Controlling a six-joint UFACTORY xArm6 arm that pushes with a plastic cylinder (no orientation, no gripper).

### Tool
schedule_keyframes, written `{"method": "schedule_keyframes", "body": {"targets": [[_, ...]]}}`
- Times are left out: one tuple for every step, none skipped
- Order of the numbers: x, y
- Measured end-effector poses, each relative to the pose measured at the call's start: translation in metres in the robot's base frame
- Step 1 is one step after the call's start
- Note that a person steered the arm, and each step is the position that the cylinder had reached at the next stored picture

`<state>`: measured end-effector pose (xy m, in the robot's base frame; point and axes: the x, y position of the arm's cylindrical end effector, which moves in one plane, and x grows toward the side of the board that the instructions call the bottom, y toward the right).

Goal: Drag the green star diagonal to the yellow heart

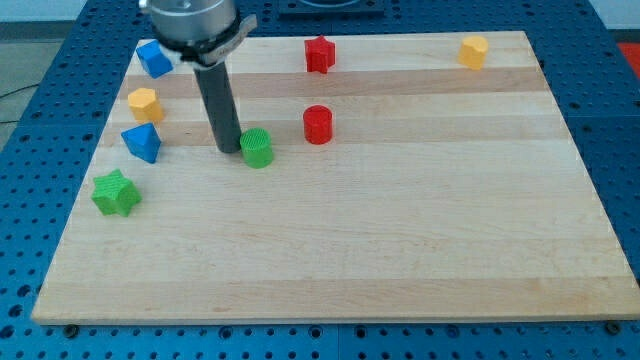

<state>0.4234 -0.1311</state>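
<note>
We are looking at a robotics lab bench. Our pale wooden surface (400, 250) lies on a blue perforated metal base (30, 200) with a regular grid of mounting holes, the kind used for fixing test equipment. A cable (15, 92) runs across the grey floor beyond it at the view's left. Small plastic blocks in plain colours sit on the wood like test pieces.

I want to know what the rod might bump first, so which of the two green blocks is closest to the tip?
The green cylinder, right beside my tip on the view's right. The green star sits well away, toward the view's lower left.
</note>
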Motion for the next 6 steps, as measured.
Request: {"method": "schedule_keyframes", "body": {"targets": [[0.013,0.03],[-0.001,0.066],[0.008,0.067],[0.033,0.127],[0.003,0.191],[0.0,0.193]]}}
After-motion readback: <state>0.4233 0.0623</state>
